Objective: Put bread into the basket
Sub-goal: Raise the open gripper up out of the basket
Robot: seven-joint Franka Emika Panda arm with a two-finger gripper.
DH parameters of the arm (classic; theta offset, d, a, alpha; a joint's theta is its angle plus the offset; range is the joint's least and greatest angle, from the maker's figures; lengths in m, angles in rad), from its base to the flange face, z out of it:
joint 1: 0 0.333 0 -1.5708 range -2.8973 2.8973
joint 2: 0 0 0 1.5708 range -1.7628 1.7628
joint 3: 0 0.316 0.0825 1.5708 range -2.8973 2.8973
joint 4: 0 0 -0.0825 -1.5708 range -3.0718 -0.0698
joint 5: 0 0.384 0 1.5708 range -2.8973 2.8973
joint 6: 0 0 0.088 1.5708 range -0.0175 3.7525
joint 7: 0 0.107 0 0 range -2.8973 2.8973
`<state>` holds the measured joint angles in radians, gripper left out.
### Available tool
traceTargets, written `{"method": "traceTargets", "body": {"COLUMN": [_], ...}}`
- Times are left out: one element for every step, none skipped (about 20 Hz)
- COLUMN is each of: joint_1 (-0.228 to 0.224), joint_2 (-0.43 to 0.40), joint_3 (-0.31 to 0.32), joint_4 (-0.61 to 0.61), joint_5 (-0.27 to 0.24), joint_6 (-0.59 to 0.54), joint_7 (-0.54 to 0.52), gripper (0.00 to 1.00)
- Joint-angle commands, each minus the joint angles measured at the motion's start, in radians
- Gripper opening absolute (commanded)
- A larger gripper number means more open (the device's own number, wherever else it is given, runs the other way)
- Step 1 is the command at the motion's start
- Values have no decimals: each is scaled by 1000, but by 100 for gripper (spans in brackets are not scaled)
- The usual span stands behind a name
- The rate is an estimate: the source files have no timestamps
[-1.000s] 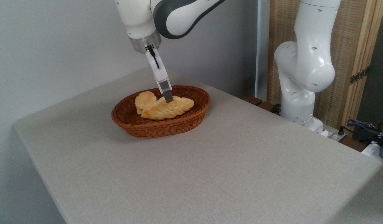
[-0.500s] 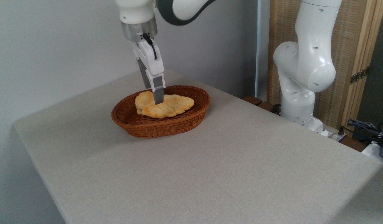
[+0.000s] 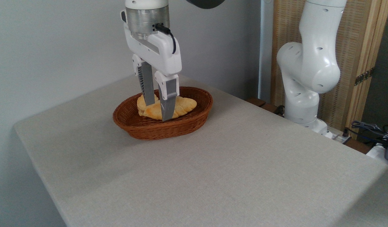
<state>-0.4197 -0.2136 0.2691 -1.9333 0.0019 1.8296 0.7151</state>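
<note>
The long golden bread [image 3: 182, 106] lies flat inside the oval reddish-brown wicker basket [image 3: 156, 130] at the back middle of the table. My gripper [image 3: 157, 113] points straight down high above the table, nearer the camera than the bread. Its two grey fingers [image 3: 167, 108] stand apart, both well above the bread and on the camera's side of it, and the bread shows in the gap between them. The gripper looks open, and the bread rests on the basket floor. The fingers hide part of the bread's left end.
A smaller roundish bread piece [image 3: 141, 104] sits in the basket's left end, behind the long one. A second white robot arm [image 3: 304, 78] stands off the table's right back edge, with cables [image 3: 370, 127] and a wooden screen [image 3: 358, 47] beyond. The grey table [image 3: 213, 170] extends toward the front.
The gripper has turned about its vertical axis, so both fingers now show with a gap between them, and has risen and come well toward the camera. The bread settled flatter in the basket and has stayed put since.
</note>
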Motion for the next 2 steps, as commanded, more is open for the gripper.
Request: {"method": "traceTargets", "body": {"joint_1": [-10,-10], "joint_2": [8,7], "joint_3": [42,45], "joint_4": [23,23], "joint_5": [12,4], "joint_6": [-12,-6], "joint_7": [-5,-2], "gripper": [100,100]}}
